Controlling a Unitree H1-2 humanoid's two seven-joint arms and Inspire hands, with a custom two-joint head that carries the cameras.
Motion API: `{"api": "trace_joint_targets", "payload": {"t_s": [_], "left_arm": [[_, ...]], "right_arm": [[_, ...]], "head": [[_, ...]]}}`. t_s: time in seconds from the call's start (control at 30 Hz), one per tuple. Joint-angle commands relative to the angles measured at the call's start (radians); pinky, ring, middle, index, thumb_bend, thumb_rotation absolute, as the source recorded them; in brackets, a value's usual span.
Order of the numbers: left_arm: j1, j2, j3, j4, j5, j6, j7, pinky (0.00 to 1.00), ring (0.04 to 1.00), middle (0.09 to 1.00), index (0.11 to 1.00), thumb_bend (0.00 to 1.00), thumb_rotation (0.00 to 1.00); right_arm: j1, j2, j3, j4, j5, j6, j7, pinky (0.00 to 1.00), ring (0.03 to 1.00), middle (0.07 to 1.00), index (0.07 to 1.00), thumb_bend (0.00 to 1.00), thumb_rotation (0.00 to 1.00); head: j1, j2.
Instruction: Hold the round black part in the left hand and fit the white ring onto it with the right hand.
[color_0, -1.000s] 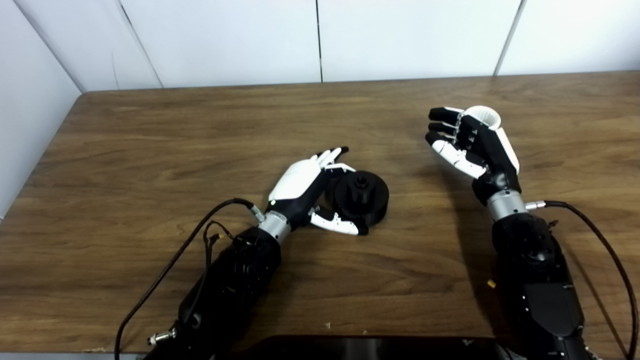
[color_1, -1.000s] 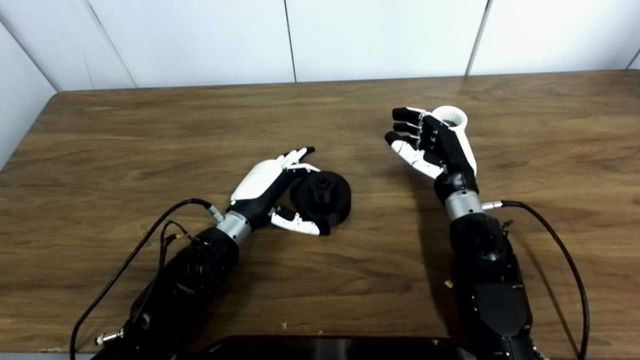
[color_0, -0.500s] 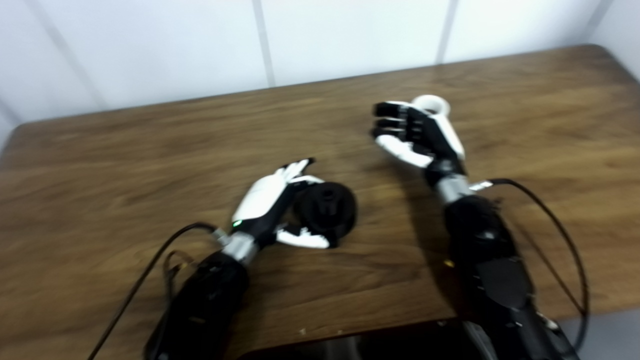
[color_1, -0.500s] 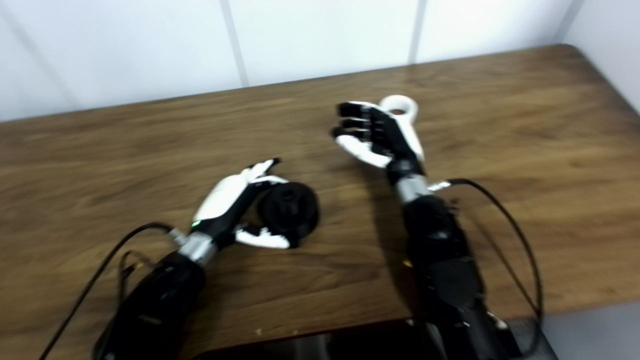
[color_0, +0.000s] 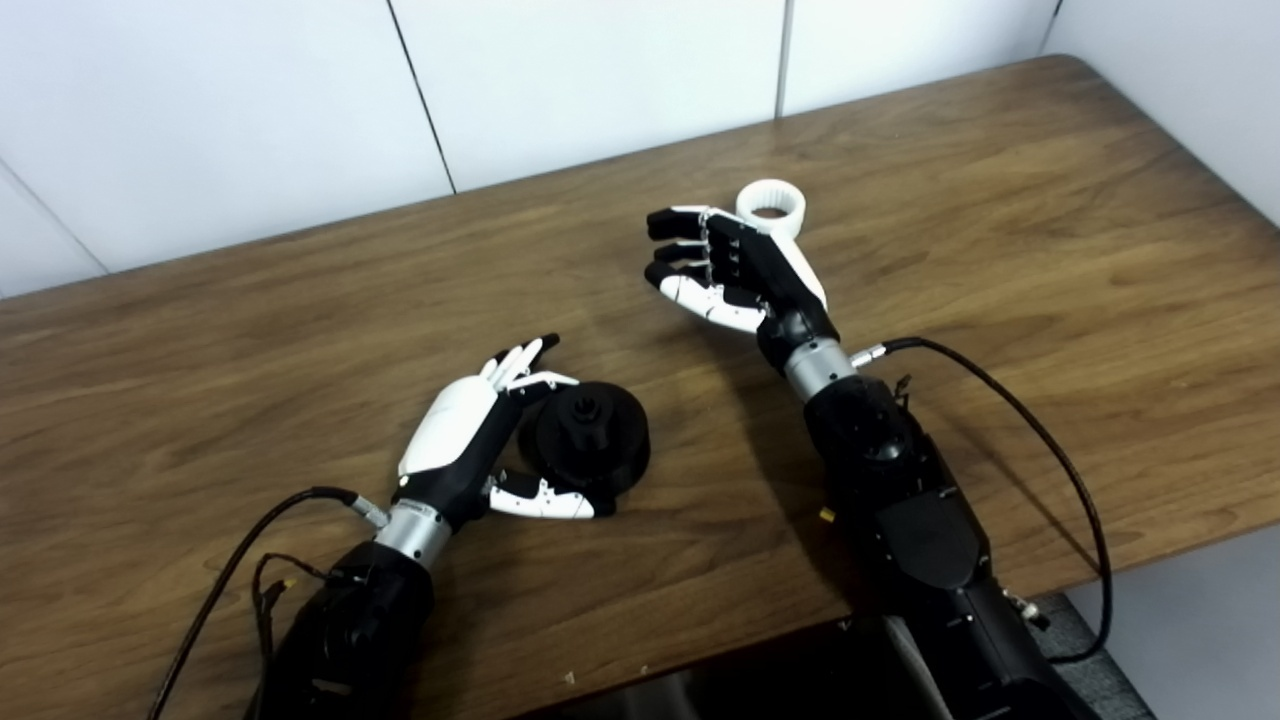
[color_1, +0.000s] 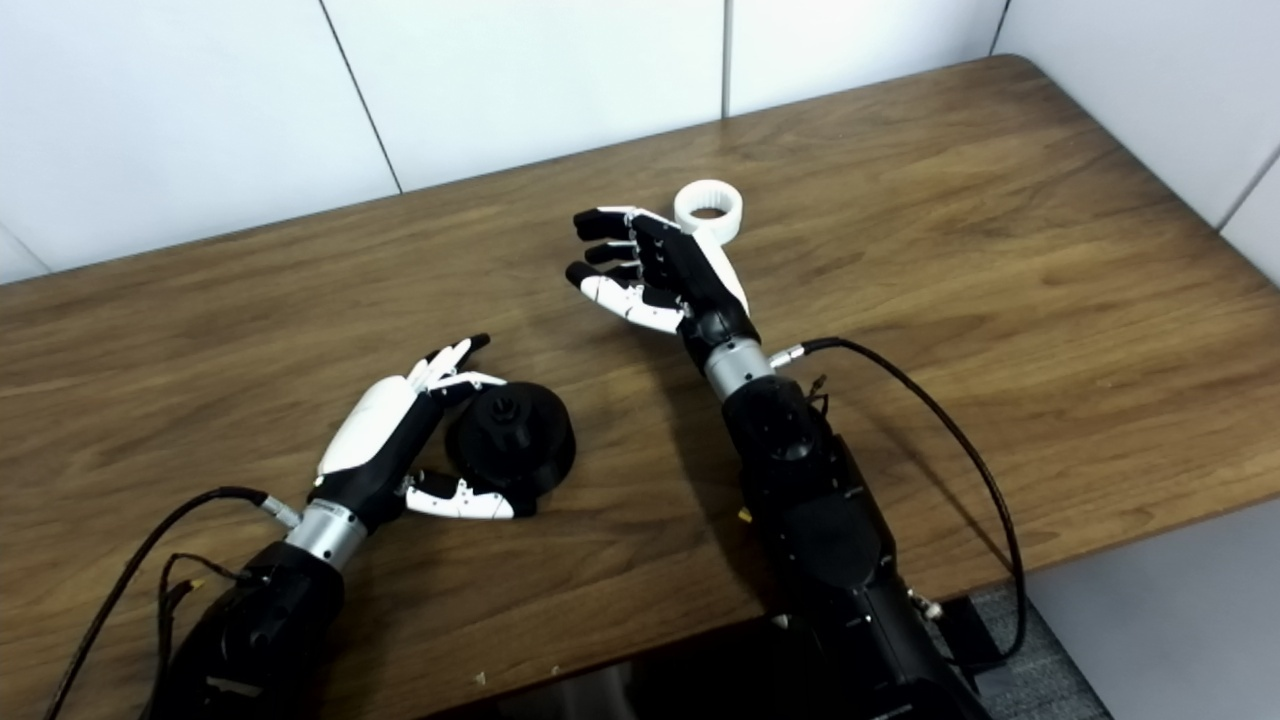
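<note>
The round black part (color_0: 590, 440) lies flat on the wooden table (color_0: 250, 330), its small hub pointing up. My left hand (color_0: 465, 445) is cupped beside it on its left: the fingers reach past its far side, the thumb lies along its near side, and the hand stays open. The white ring (color_0: 771, 205) rests on the table farther back. My right hand (color_0: 735, 270) hovers just in front and to the left of the ring, open with curled fingers, holding nothing. In the right eye view the ring (color_1: 708, 208) sits clear of that hand.
The table's right edge (color_0: 1200, 160) meets a white wall and its front edge drops off to a grey floor. White wall panels stand behind the table. Black cables (color_0: 1040, 440) trail from both wrists. A dark object (color_0: 700, 690) sits at the bottom edge.
The whole picture has shifted: the camera turned right and tilted, bringing the table's right corner into view. Both hands, the black part and the ring keep their places.
</note>
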Motion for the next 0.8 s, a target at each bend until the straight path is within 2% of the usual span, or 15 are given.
{"api": "trace_joint_targets", "payload": {"t_s": [0.0,0.07,0.17,0.3,0.4,0.57,0.77], "left_arm": [[-0.004,0.007,0.005,0.002,0.012,-0.009,-0.013,1.00,1.000,1.000,0.672,1.00,0.36],[-0.005,0.007,0.007,0.004,0.012,-0.008,-0.015,1.00,1.000,1.000,0.675,1.00,0.37],[-0.007,0.006,0.010,0.003,0.014,-0.003,-0.018,1.00,1.000,1.000,0.674,1.00,0.37],[-0.007,0.005,0.010,0.001,0.017,0.000,-0.022,1.00,1.000,1.000,0.676,1.00,0.37],[-0.007,0.004,0.011,0.000,0.016,-0.001,-0.023,1.00,1.000,1.000,0.675,1.00,0.36],[-0.009,0.004,0.012,0.005,0.016,-0.001,-0.026,1.00,1.000,1.000,0.677,1.00,0.36],[-0.007,0.003,0.017,0.004,0.015,0.001,-0.025,1.00,1.000,1.000,0.674,1.00,0.37]], "right_arm": [[-0.058,-0.034,0.018,-0.031,-0.100,-0.059,-0.040,0.60,0.689,0.741,0.700,0.54,0.31],[-0.074,-0.054,0.029,-0.029,-0.154,-0.069,-0.059,0.58,0.666,0.729,0.688,0.56,0.25],[-0.111,-0.108,0.062,-0.040,-0.302,-0.066,-0.094,0.56,0.645,0.689,0.679,0.59,0.18],[-0.164,-0.203,0.114,-0.044,-0.515,-0.036,-0.112,0.54,0.660,0.704,0.687,0.60,0.21],[-0.200,-0.254,0.136,-0.051,-0.620,0.015,-0.077,0.56,0.692,0.716,0.701,0.63,0.24],[-0.254,-0.310,0.151,-0.058,-0.686,0.076,0.024,0.61,0.751,0.754,0.728,0.66,0.32],[-0.302,-0.347,0.154,-0.037,-0.708,0.107,0.108,0.67,0.795,0.783,0.753,0.71,0.35]], "head": [[-0.003,-0.001],[-0.002,-0.002],[-0.002,-0.002],[0.002,-0.004],[0.001,-0.004],[0.006,-0.006],[0.014,-0.006]]}}
